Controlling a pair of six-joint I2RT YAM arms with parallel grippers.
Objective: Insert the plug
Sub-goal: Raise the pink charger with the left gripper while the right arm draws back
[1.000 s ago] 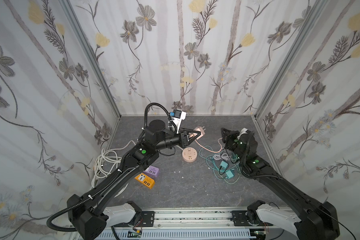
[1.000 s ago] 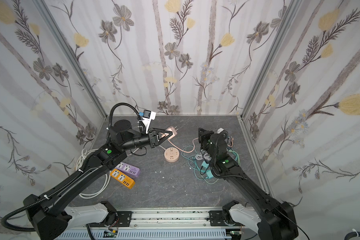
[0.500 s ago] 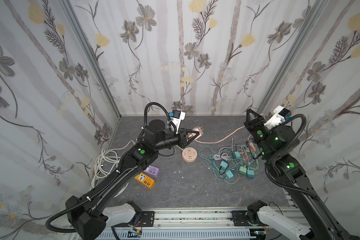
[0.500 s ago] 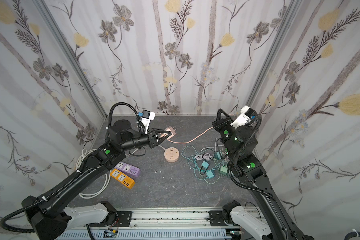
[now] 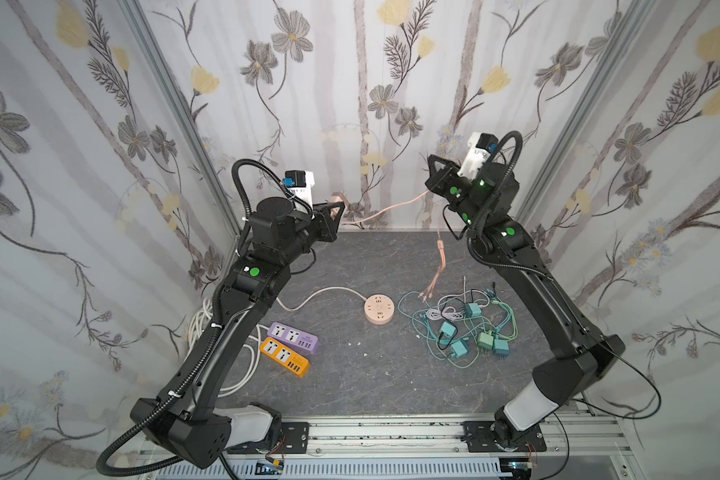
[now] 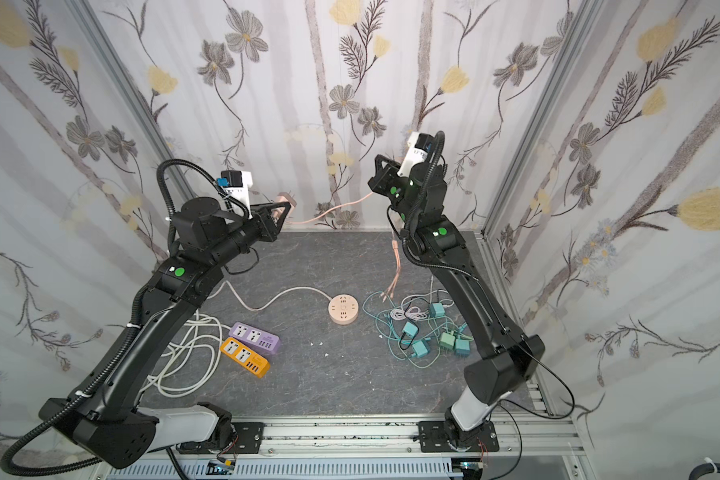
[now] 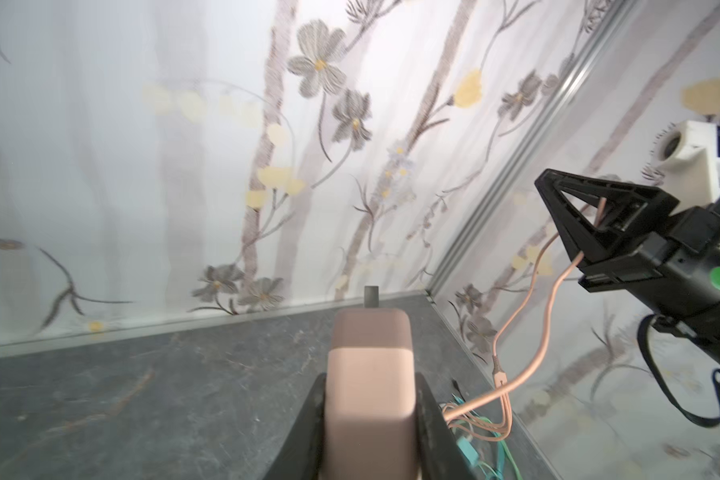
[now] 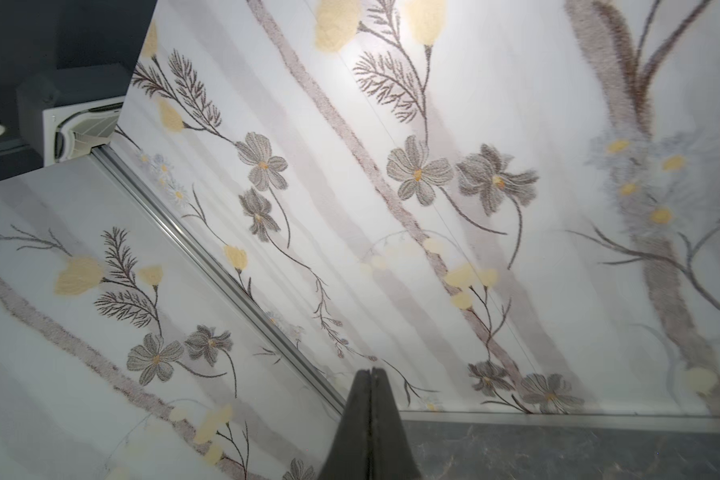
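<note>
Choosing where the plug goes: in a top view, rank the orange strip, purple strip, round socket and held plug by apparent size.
1. Orange strip and purple strip: alike, no ranking.
2. Round socket.
3. Plug, smallest; held in the air, so true size unsure.

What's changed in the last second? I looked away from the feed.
The right gripper, shut on the pink cable, rose from the teal plug pile toward the back wall, lifting the cable with it. The left gripper rose too, keeping its hold on the pink plug. The round socket and power strips stayed put.
</note>
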